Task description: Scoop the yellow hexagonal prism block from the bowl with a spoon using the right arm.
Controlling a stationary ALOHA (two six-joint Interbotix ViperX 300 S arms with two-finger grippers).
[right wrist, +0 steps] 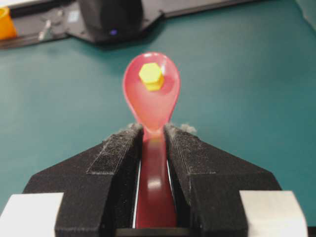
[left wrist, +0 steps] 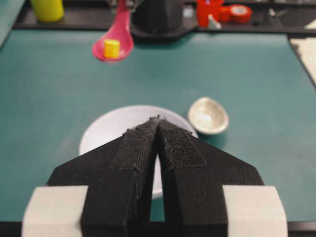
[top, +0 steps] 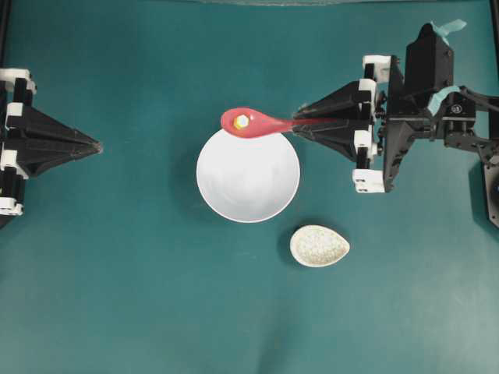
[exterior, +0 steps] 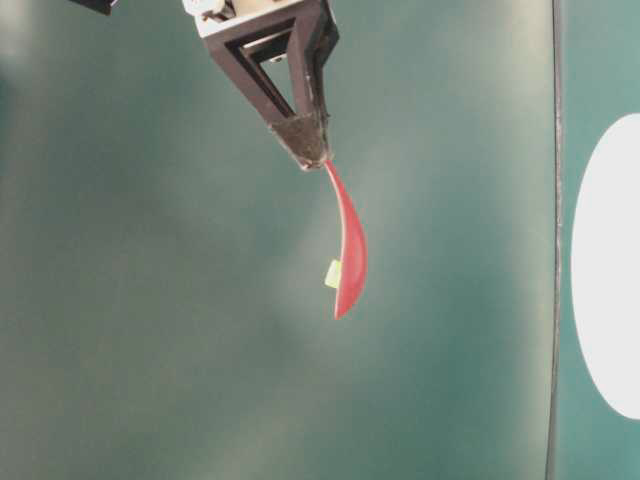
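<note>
A plain teal table (top: pixel 117 296) fills the overhead view, matte and evenly lit. In the left wrist view a dark rail runs along its far edge, with a yellow cylinder (left wrist: pixel 47 9) and red items (left wrist: pixel 219 11) blurred beyond it.

The right gripper (top: pixel 296 123) reaches in from the right of the overhead view, its two padded fingers (right wrist: pixel 118 153) closed on the straight handle of the red-pink spoon (top: pixel 253 123). The right wrist view shows the handle clamped between the pads with the oval scoop pointing away from the gripper. The yellow hexagonal prism block (top: pixel 242 121) sits in the scoop, near its far end, standing on one flat face with the hexagonal top up. In the table-level view the spoon (exterior: pixel 350 250) hangs in the air clear of the table, with the block (exterior: pixel 333 273) showing as a small pale patch at the edge of the scoop.

In the overhead view the scoop lies over the far rim of the white bowl (top: pixel 248 210), left of the gripper tips, and the left wrist view shows it raised well above the bowl (left wrist: pixel 101 133). The bowl holds nothing that can be seen. Near and right of the bowl, close but apart from it, lies a small speckled beige spoon rest (top: pixel 320 246), likewise with nothing in it.

The left gripper (top: pixel 97 146) sits at the left edge, well apart from the bowl, its fingers pressed together at the tips on nothing.
</note>
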